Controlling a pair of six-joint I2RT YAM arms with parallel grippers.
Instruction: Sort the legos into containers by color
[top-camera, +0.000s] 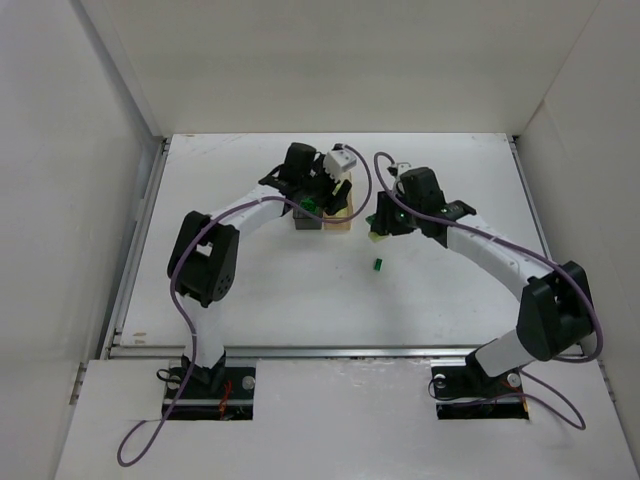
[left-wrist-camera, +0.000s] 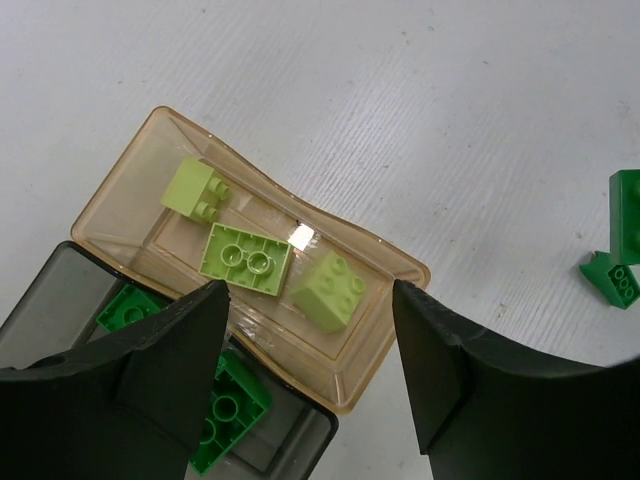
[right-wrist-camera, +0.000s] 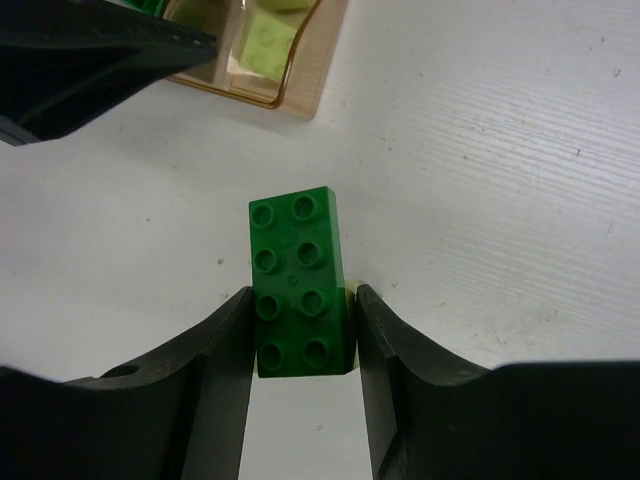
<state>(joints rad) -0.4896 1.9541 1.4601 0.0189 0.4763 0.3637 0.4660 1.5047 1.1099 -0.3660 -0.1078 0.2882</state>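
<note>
The tan box (left-wrist-camera: 375, 330) holds three pale yellow-green legos (left-wrist-camera: 245, 260). The dark grey box (left-wrist-camera: 50, 300) beside it holds bright green legos (left-wrist-camera: 225, 412). My left gripper (left-wrist-camera: 308, 290) hangs open and empty just above both boxes; it also shows in the top view (top-camera: 322, 195). My right gripper (right-wrist-camera: 303, 295) is shut on a dark green 2x4 lego (right-wrist-camera: 295, 250), with a pale sliver showing at the brick's lower right side. It sits just right of the tan box (top-camera: 342, 217), raised well over the table. Another small dark green lego (top-camera: 378, 264) lies on the table.
Two green lego pieces (left-wrist-camera: 615, 275) show at the right edge of the left wrist view, one in my right gripper, one on the white table. White walls (top-camera: 60, 200) enclose the table on the left, back and right. The left arm's finger (right-wrist-camera: 90, 60) reaches across the upper left of the right wrist view.
</note>
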